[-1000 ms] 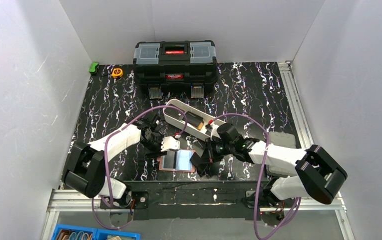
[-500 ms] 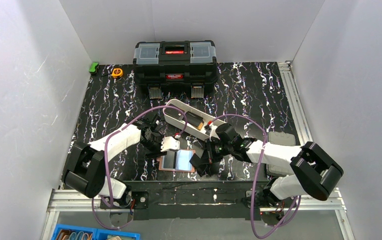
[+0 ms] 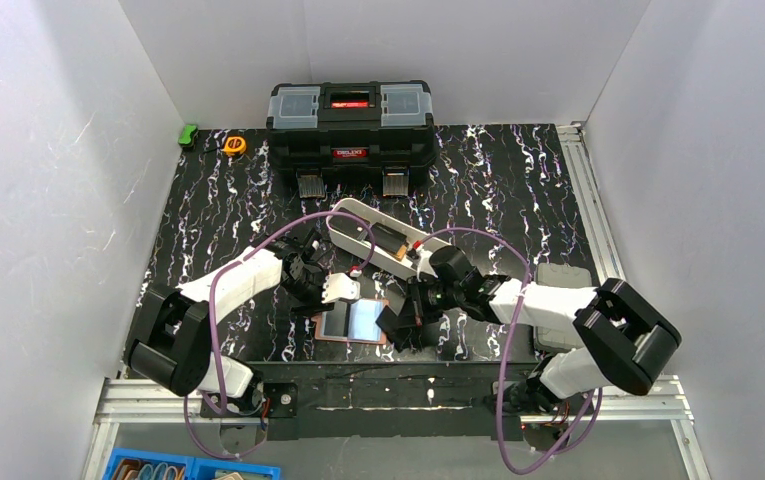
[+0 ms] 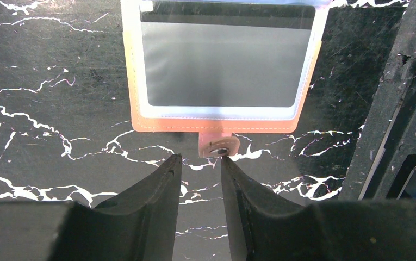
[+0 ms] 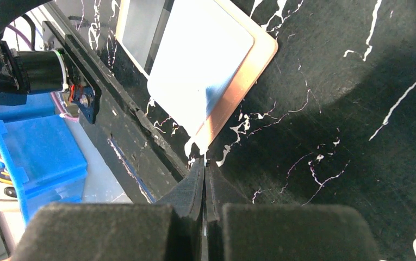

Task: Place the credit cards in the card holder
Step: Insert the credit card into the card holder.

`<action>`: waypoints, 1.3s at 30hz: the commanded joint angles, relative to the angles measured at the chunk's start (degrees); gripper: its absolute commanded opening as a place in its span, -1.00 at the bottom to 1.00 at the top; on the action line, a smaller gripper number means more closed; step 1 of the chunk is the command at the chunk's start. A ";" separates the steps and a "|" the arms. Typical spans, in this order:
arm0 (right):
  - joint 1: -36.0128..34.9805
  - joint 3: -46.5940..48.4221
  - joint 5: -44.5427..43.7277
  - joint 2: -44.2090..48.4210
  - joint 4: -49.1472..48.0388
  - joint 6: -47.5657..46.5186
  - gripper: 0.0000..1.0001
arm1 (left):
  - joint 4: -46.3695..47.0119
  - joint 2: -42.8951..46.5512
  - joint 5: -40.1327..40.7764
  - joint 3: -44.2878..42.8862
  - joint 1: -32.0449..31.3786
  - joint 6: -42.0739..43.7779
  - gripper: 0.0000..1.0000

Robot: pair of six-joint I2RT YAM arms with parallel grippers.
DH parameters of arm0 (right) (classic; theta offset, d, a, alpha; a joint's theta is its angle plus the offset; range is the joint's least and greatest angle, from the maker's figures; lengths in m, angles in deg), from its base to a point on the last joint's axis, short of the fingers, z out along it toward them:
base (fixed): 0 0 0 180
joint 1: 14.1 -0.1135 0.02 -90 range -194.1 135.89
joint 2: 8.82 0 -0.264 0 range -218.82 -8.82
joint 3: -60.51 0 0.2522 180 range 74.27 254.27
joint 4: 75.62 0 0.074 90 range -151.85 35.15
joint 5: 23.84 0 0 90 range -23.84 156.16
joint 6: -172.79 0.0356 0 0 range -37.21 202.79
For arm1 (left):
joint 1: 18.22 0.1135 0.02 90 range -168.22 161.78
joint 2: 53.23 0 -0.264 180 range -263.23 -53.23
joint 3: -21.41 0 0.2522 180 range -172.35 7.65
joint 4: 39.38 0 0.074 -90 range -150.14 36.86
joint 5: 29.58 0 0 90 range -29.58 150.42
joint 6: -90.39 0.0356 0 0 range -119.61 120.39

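1. the card holder [image 3: 341,322] lies open and flat at 6 o'clock on the table [image 3: 518,180], with a pale card [image 5: 200,70] on its right half.
2. the right gripper [image 5: 204,163], at its 3 o'clock, has its jaws pressed together at the card's corner; i cannot tell if they pinch it.
3. the left gripper [image 4: 197,163], at its 9 o'clock, has its jaws a little spread and empty, just beside the snap tab [image 4: 218,145].
4. i judge the task is partly done: this card does not look seated yet.

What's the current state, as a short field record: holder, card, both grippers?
card holder: open flat on the table, snap tab on its left edge
card: pale, lying on the holder's right half
left gripper: open, tips just short of the tab
right gripper: shut, tips at the holder's corner
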 commanded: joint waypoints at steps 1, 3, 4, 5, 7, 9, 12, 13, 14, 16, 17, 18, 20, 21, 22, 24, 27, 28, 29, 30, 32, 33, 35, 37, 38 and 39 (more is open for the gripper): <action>0.22 2.85 1.31 -1.18 -3.05 0.37 -0.97 | -0.89 1.37 -0.26 0.75 0.07 0.81 -0.37; 0.18 3.23 1.47 -1.47 -3.36 0.36 -0.97 | -0.89 1.30 -0.26 0.83 0.06 0.90 -0.37; 0.20 3.36 1.51 -1.57 -3.49 0.43 -0.97 | -0.85 1.28 -0.24 0.84 0.04 0.90 -0.37; 0.18 3.52 1.52 -1.66 -3.64 0.40 -0.97 | -0.86 1.32 -0.18 0.84 0.06 0.97 -0.37; 0.19 3.79 1.61 -1.84 -3.97 0.47 -0.97 | -0.93 1.30 -0.26 0.85 0.07 1.01 -0.37; 0.17 4.11 1.88 -2.24 -4.26 0.57 -0.97 | -0.91 1.21 -0.35 0.85 0.05 1.08 -0.37; 0.17 4.65 2.36 -3.24 -4.80 0.73 -0.97 | -0.93 1.14 -0.44 0.76 0.07 1.08 -0.37; 0.17 4.87 2.47 -3.73 -4.84 0.71 -0.97 | -0.93 1.13 -0.44 0.80 0.07 1.08 -0.37; 0.17 5.04 2.60 -4.06 -4.92 0.76 -0.97 | -0.98 1.19 -0.44 0.83 0.07 1.09 -0.37; 0.17 5.29 2.87 -4.61 -5.22 0.74 -0.97 | -0.93 1.23 -0.36 0.86 0.07 1.12 -0.37; 0.17 5.39 2.97 -4.90 -5.39 0.82 -0.97 | -0.97 1.28 -0.34 0.93 0.05 1.12 -0.37; 0.17 5.55 3.01 -5.14 -5.45 0.82 -0.97 | -0.96 1.30 -0.35 0.93 0.05 1.15 -0.37; 0.17 6.02 3.18 -5.51 -5.67 0.83 -0.97 | -0.93 1.30 -0.34 1.01 0.06 1.24 -0.37; 0.17 6.35 3.31 -5.78 -5.78 0.90 -0.97 | -0.95 1.30 -0.35 0.94 0.07 1.32 -0.37; 0.16 6.83 3.40 -6.05 -5.80 0.91 -0.97 | -0.98 1.28 -0.39 0.87 0.07 1.34 -0.37; 0.17 8.36 3.84 -6.66 -5.98 0.92 -0.97 | -0.91 1.30 -0.48 0.70 0.02 1.27 -0.37; 0.17 10.63 4.86 -7.97 -6.15 0.91 -0.97 | -1.18 1.37 -0.68 0.22 0.02 0.79 -0.37; 0.11 11.23 5.12 -8.40 -6.33 1.00 -0.97 | -1.42 1.48 -0.86 -0.08 0.06 0.44 -0.37; 0.05 11.96 5.43 -8.96 -6.42 1.01 -0.97 | -1.72 1.55 -1.14 -0.49 0.19 0.01 -0.37; -0.06 12.69 5.65 -9.49 -6.16 0.86 -0.97 | -2.21 1.63 -1.55 -1.00 0.35 -0.52 -0.37; -0.32 13.97 5.86 -10.72 -5.58 0.59 -0.97 | -3.56 1.87 -3.06 -2.50 1.02 -1.64 -0.37; -0.49 14.36 5.98 -11.33 -5.55 0.53 -0.97 | -4.23 1.97 -3.48 -3.24 1.48 -2.06 -0.37; -0.72 14.84 6.17 -12.39 -5.54 0.48 -0.97 | -5.40 2.44 -4.11 -4.65 2.43 -2.78 -0.37; -0.99 15.13 6.20 -13.19 -5.42 0.51 -0.97 | -6.75 2.97 -5.05 -5.99 3.79 -3.10 -0.37; -1.09 15.16 6.13 -13.61 -5.44 0.60 -0.97 | -7.41 3.23 -5.49 -6.69 4.38 -3.20 -0.37; -1.18 15.29 6.14 -13.96 -5.42 0.65 -0.97 | -8.13 3.46 -5.77 -7.31 4.91 -3.30 -0.37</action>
